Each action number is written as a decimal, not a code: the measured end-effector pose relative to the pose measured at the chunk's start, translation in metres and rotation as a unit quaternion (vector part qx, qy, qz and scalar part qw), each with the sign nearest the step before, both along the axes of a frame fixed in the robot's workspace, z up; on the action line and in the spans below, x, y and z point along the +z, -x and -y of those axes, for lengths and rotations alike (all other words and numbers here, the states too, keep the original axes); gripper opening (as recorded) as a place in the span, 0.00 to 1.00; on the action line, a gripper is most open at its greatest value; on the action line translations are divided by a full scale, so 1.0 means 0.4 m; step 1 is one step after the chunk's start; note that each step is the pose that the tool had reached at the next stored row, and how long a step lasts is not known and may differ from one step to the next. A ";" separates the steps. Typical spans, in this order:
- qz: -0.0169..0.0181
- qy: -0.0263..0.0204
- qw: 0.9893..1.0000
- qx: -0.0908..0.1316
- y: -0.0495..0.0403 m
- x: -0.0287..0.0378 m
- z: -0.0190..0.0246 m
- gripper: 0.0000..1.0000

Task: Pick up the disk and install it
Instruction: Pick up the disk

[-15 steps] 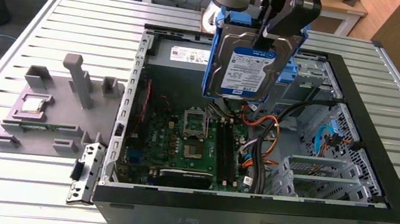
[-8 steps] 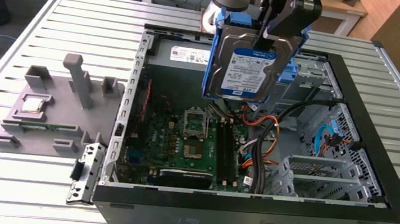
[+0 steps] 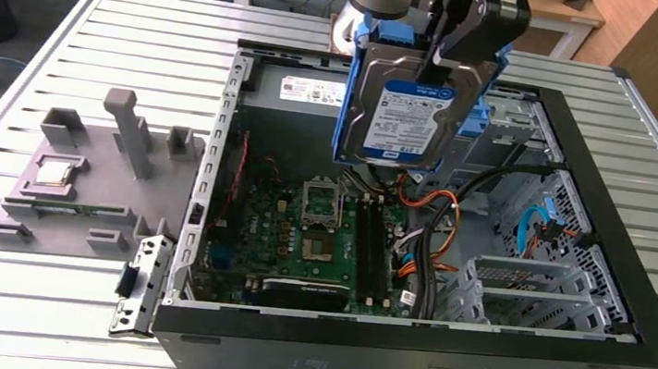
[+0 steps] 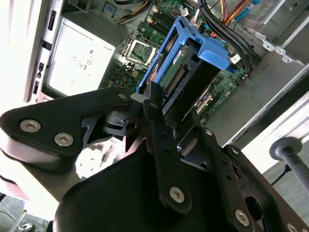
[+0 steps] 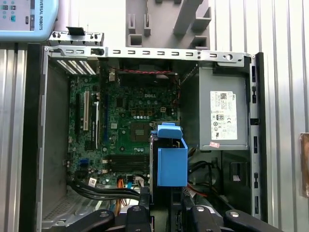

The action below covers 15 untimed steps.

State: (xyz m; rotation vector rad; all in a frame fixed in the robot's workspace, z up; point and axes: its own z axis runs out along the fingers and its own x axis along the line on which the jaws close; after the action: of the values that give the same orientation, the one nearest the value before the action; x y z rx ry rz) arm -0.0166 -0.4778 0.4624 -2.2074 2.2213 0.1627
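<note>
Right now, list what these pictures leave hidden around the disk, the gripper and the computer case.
Exterior view: the disk hangs in front of the back part of the computer case and covers what lies behind it.
Second wrist view: the gripper body hides the disk's near end, so pad contact is unclear.
First wrist view: the disk stands edge-on, its label face hidden; it covers part of the motherboard beneath.

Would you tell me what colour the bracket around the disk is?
The bracket is blue, clearest in the first wrist view.
</note>
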 end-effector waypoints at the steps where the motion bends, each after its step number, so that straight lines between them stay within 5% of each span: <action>1: 0.000 0.000 1.000 0.000 0.000 0.000 0.001 0.35; 15: 0.000 0.000 1.000 0.000 -0.001 0.000 0.017 0.35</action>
State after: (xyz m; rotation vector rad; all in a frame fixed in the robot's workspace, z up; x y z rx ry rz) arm -0.0160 -0.4848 0.4624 -2.2073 2.2213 0.1627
